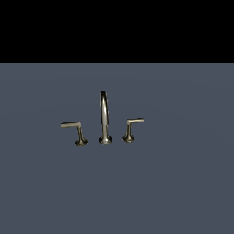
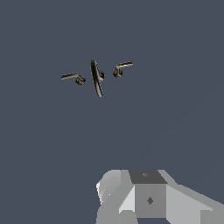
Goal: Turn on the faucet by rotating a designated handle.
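The faucet is a small brass-grey set standing on a flat blue-grey surface, with a tall arched spout (image 1: 104, 114) in the middle. The handle (image 1: 73, 126) stands at the exterior view's left of the spout, a long thin bar on a slanted stem with a flared base. In the wrist view the handle (image 2: 71, 77) and the spout (image 2: 96, 78) look small and far off. The grey fingers of my hand (image 2: 148, 197) show in the wrist view. They are at the bottom of the picture, well away from the handle. The arm does not appear in the exterior view.
A smaller lever handle (image 1: 132, 126) with a shorter bar and an upright stem stands at the exterior view's right of the spout, and it also shows in the wrist view (image 2: 122, 68). The blue-grey surface (image 1: 173, 183) stretches out on all sides of the set.
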`<control>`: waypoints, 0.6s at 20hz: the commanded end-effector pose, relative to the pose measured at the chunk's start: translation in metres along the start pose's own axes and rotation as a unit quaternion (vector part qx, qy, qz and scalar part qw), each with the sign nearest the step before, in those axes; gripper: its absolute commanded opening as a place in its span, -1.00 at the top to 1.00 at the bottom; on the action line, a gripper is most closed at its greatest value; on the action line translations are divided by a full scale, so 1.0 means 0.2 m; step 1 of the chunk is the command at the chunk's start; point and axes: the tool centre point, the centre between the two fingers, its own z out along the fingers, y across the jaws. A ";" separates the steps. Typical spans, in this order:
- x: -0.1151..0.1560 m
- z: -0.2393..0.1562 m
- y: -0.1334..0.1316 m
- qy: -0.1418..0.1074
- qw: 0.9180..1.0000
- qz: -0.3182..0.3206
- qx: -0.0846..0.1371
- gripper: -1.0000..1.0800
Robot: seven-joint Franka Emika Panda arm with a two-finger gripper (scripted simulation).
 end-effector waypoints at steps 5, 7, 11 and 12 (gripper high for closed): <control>0.00 0.01 -0.01 0.000 1.000 0.004 0.000 1.00; 0.00 0.03 -0.02 0.000 1.000 0.009 0.000 1.00; 0.01 0.07 -0.06 0.000 1.000 0.025 0.000 1.00; 0.01 0.09 -0.07 0.000 1.000 0.030 0.000 1.00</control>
